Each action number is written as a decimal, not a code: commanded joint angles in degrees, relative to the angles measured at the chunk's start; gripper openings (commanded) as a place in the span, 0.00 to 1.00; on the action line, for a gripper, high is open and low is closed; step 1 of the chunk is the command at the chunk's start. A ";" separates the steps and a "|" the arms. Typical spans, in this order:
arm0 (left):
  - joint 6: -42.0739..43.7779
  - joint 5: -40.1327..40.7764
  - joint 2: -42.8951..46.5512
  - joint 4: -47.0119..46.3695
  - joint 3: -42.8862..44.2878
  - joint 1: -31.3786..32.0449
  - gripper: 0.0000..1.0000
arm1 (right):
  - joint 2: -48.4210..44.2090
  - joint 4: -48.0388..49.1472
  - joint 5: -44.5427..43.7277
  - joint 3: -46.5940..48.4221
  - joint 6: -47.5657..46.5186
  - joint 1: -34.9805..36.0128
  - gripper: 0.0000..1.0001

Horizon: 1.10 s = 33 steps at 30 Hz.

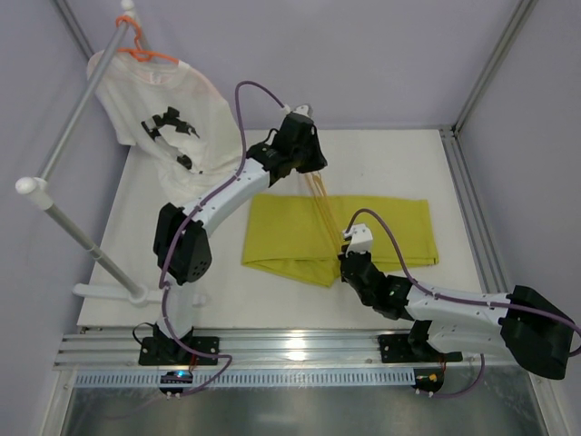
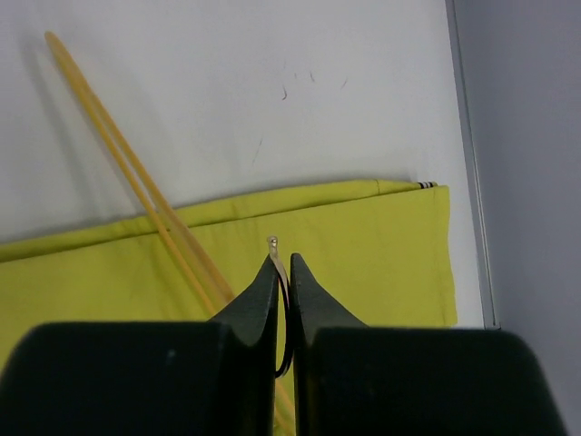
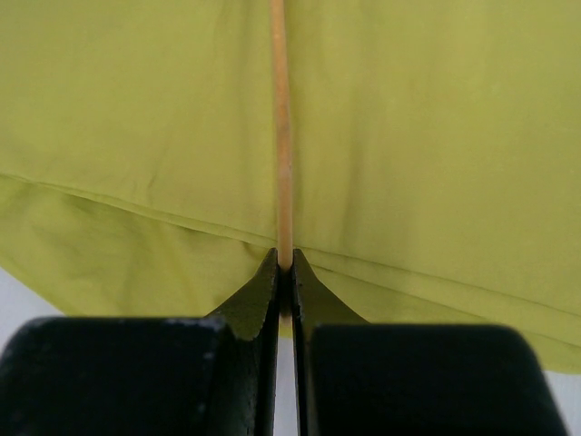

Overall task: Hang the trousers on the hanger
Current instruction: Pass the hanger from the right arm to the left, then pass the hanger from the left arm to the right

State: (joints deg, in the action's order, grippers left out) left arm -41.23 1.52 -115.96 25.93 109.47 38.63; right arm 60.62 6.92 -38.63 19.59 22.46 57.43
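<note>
The yellow-green trousers (image 1: 363, 232) lie folded flat on the table; they also show in the left wrist view (image 2: 363, 245) and the right wrist view (image 3: 136, 118). The thin yellow hanger (image 1: 323, 211) slants above them. My left gripper (image 1: 304, 162) is shut on the hanger's metal hook (image 2: 273, 245) over the trousers' far edge; the hanger's bars (image 2: 136, 173) run toward my right gripper. My right gripper (image 1: 347, 256) is shut on a hanger bar (image 3: 282, 136) at the trousers' near fold. A striped band (image 2: 425, 185) peeks at the trousers' far right corner.
A white T-shirt with black print (image 1: 168, 118) hangs on an orange hanger (image 1: 145, 53) from a grey rail (image 1: 82, 109) at the far left. The rail's stand (image 1: 100, 254) rises at the table's left edge. A metal frame rail (image 1: 472, 209) borders the right side.
</note>
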 commanded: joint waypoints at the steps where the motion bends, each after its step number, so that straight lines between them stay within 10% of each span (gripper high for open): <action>1: -3.59 1.74 -1.99 4.92 1.97 -0.22 0.01 | 0.81 2.05 -2.76 2.11 3.91 0.49 0.04; 10: -5.17 -3.43 0.56 2.55 1.97 -0.66 0.45 | 1.61 -1.91 -3.91 3.17 12.25 0.49 0.04; 15: -3.94 -5.30 0.56 3.33 1.71 -1.01 0.22 | 1.08 -1.47 -1.36 1.94 12.87 0.58 0.05; 20: -4.21 -6.79 0.38 2.72 -0.57 -1.45 0.06 | 1.34 -1.56 -0.92 2.99 11.12 0.58 0.27; 33: -3.77 -8.99 -0.14 3.77 1.09 -1.45 0.04 | 13.82 -2.35 -1.18 13.36 7.34 -1.09 0.31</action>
State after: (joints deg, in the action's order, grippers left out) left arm -45.41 -5.67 -116.73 28.16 109.69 37.45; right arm 73.12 2.26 -38.72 29.87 29.71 57.06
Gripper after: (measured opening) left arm 0.068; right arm 0.309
